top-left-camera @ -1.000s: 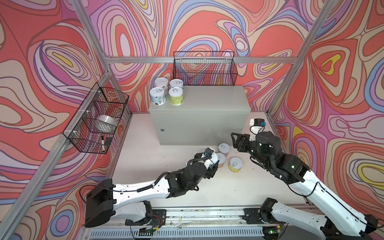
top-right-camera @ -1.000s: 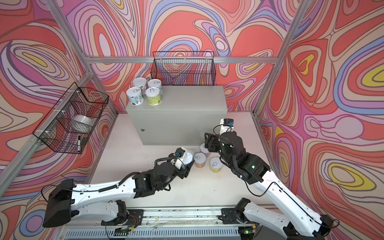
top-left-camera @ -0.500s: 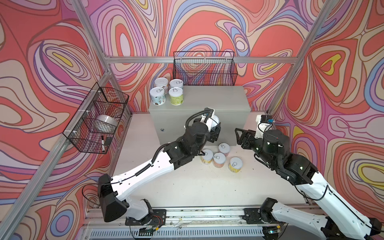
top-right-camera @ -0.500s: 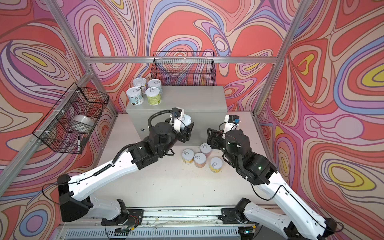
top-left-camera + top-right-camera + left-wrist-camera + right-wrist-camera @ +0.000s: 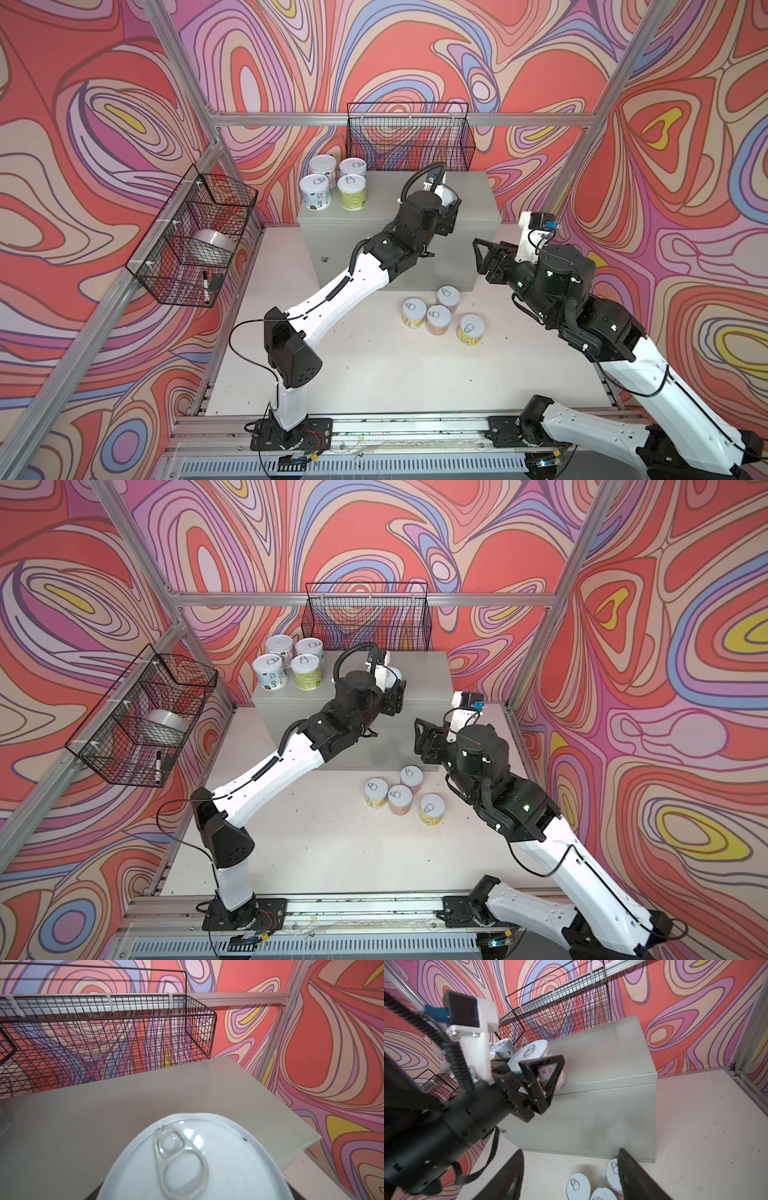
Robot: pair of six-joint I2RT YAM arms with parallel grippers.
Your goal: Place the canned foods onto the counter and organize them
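Note:
My left gripper (image 5: 449,208) is shut on a pale-labelled can (image 5: 446,195) and holds it tilted over the counter (image 5: 473,199), near the front edge of its top. I cannot tell whether the can touches the top. Its pull-tab lid (image 5: 187,1163) shows at the bottom middle of the left wrist view, and the right wrist view shows the can (image 5: 533,1057) between the black fingers (image 5: 542,1080). Several cans (image 5: 334,187) stand at the counter's back left corner. Several more cans (image 5: 438,318) stand on the table before the counter. My right gripper (image 5: 484,257) hangs open and empty above those cans (image 5: 578,1186).
A black wire basket (image 5: 409,137) hangs on the back wall just above the counter. Another wire basket (image 5: 195,241) on the left wall holds a tape roll and a marker. Aluminium frame posts stand at the corners. The counter's front has a small round lock (image 5: 325,259).
My left arm has lifted the can from the table up over the counter's top. My right gripper has moved a little higher, still open.

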